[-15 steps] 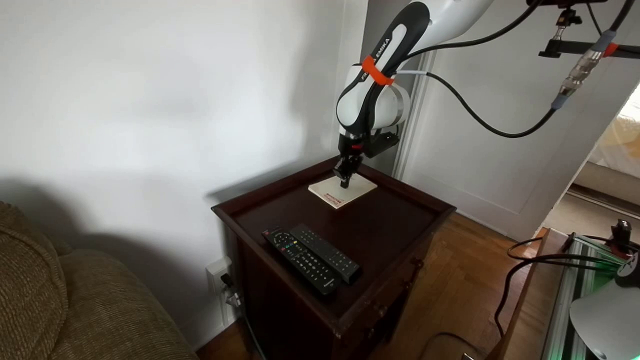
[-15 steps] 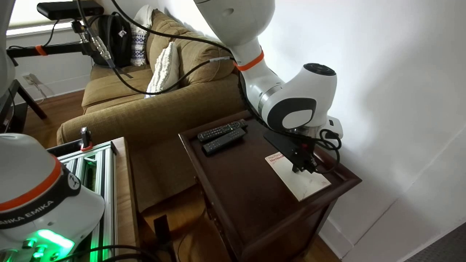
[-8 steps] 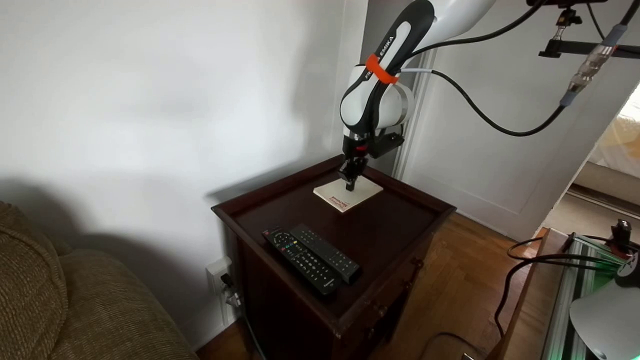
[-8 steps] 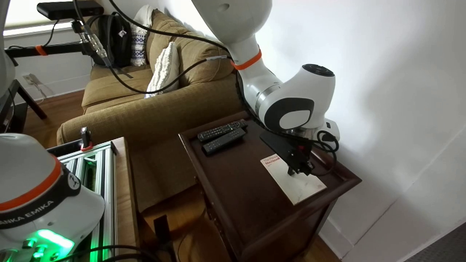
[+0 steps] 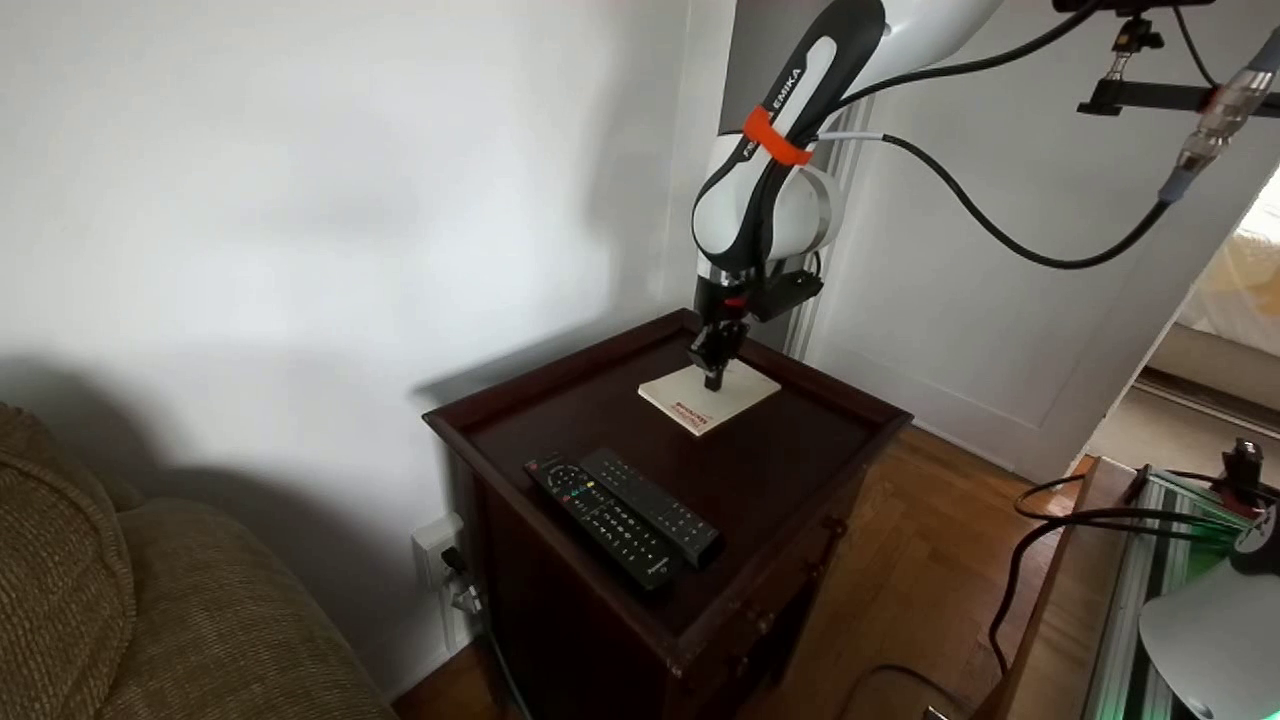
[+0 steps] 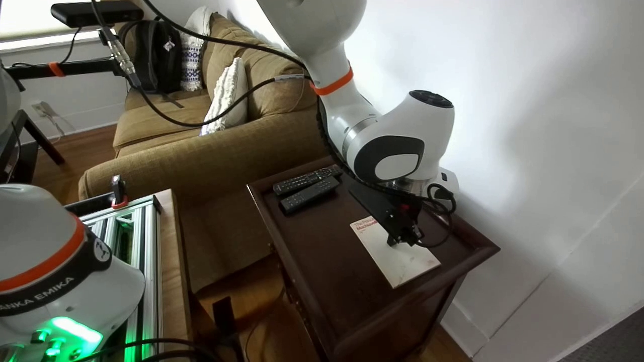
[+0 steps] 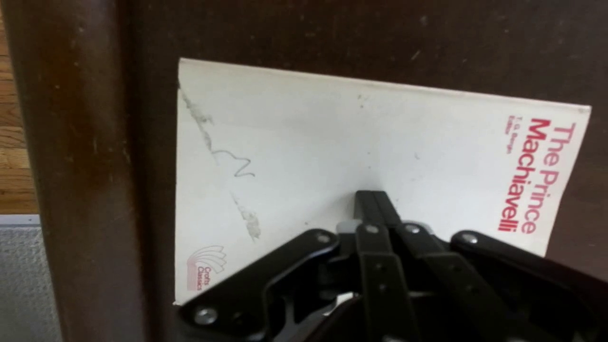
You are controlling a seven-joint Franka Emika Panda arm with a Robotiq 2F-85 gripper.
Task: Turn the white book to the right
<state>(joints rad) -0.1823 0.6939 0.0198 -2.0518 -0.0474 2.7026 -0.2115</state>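
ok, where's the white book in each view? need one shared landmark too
In an exterior view: white book, just right of centre, slightly low.
In an exterior view: white book, right of centre, lower half.
Wrist view: white book, across the middle, partly behind the gripper.
Shared landmark: its red title.

1. You see a dark brown wooden nightstand [image 5: 790, 445].
2. Flat on top, you see a white book [image 7: 313, 142] called The Prince.
3. Well apart, your black Panasonic remote [image 5: 602, 524] lies just beside another black remote [image 5: 654, 506].
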